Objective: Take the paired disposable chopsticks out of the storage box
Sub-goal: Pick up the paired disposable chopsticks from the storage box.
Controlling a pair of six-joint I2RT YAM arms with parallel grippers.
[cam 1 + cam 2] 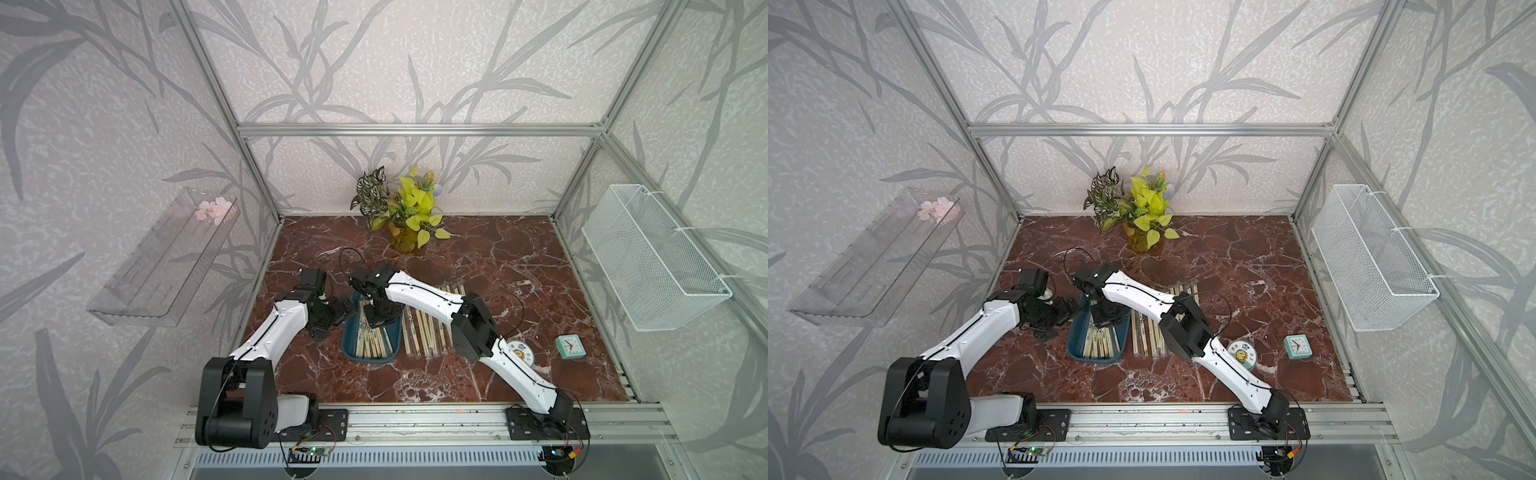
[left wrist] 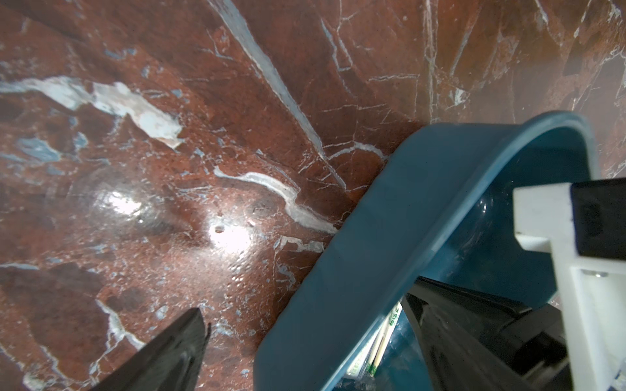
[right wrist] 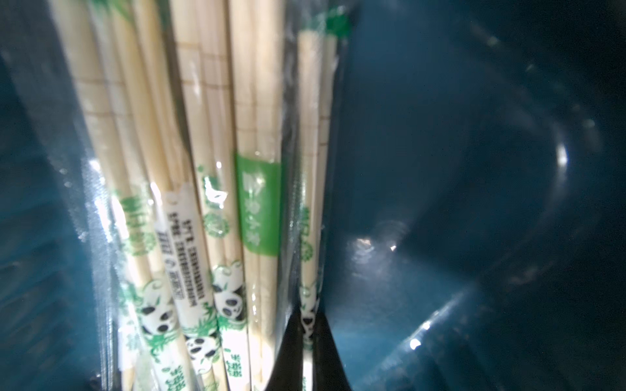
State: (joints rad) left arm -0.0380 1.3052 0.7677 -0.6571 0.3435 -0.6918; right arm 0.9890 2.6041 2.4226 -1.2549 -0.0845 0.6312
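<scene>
Both top views: one box [image 1: 350,332] mid-table, with chopsticks [image 1: 372,345] lengthways in it, long axis running away from the robot. The right claw [image 1: 376,321] is down inside the box, so that arm is nearer. The left claw [image 1: 337,318] is at the box's left wall. A row [image 1: 424,332] of pairs lies on the table just right of the box, parallel and partly under the arm, so no firm count.

Left wrist: left claw [image 2: 305,304] spread wide, straddling the box wall [image 2: 372,254] and gripping nothing.

Right wrist: roughly six pairs show. The right claw [image 3: 306,325] is closed, pinching the outer pair [image 3: 310,169] at its tips. Lift, then rightward, I'd guess.
</scene>
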